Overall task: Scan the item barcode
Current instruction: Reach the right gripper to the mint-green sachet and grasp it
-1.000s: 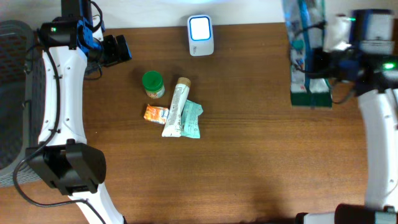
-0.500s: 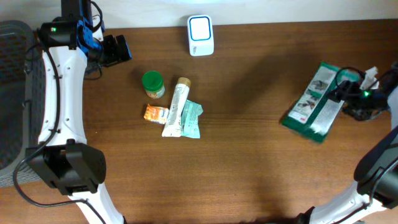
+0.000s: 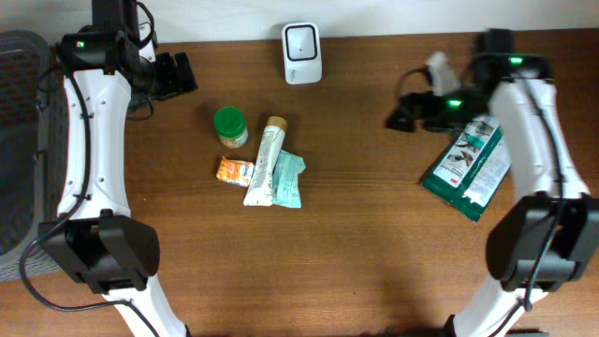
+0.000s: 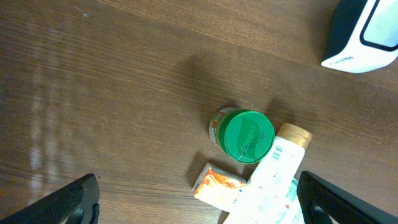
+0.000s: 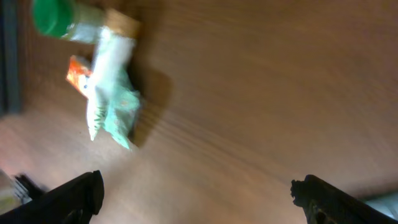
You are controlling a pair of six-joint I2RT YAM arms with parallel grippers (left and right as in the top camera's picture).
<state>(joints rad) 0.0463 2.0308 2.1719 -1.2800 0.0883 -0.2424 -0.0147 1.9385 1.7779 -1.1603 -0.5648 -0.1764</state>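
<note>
Two grippers stand with fingers spread wide and nothing between them. The left gripper point(image 3: 178, 75) hovers near the back left corner of the tabletop point(image 3: 356, 253). The right gripper point(image 3: 401, 112) hangs toward the back right, close to the green packet point(image 3: 463, 170), which lies flat near the right edge, just released by that gripper. A white scanner point(image 3: 301, 51) sits at the middle of the back edge. Left of centre cluster a green-lidded jar point(image 3: 229, 124), a white tube point(image 3: 265, 161), an orange sachet point(image 3: 234, 171) and a teal sachet point(image 3: 290, 178).
</note>
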